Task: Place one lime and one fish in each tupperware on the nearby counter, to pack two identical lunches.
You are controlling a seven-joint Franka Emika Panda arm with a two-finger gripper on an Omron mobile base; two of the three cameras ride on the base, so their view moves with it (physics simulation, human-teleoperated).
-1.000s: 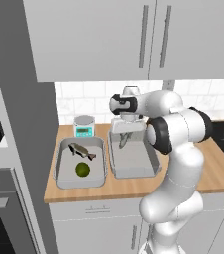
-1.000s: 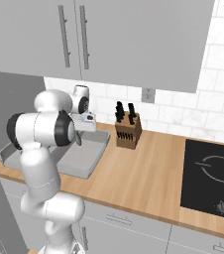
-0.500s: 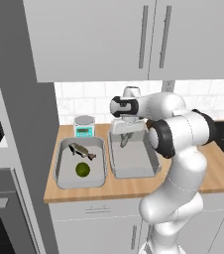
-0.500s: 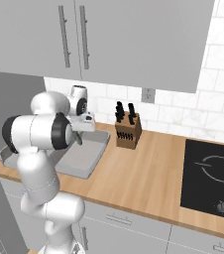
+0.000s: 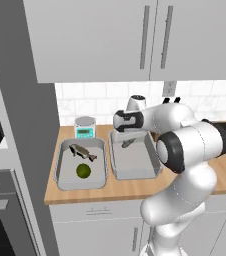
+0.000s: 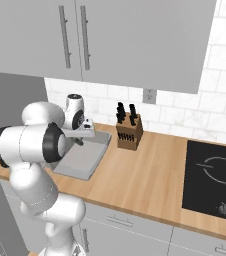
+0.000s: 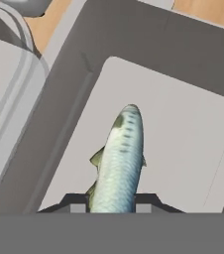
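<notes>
My gripper is shut on the pale silvery fish, which points away from the hand above the floor of the right tupperware. From the left base view, the gripper hangs over the back part of that tupperware with the fish in it. The left tupperware holds a dark fish and a lime. The right base view has the gripper over the tupperware on the wooden counter.
A small teal-faced scale stands behind the left tupperware. A knife block sits against the tiled wall to the right of the tubs. The black stovetop lies further right. Cabinets hang overhead.
The arm's elbow has swung a little. The gripper stays over the back of the right tupperware, still shut on the silvery fish.
</notes>
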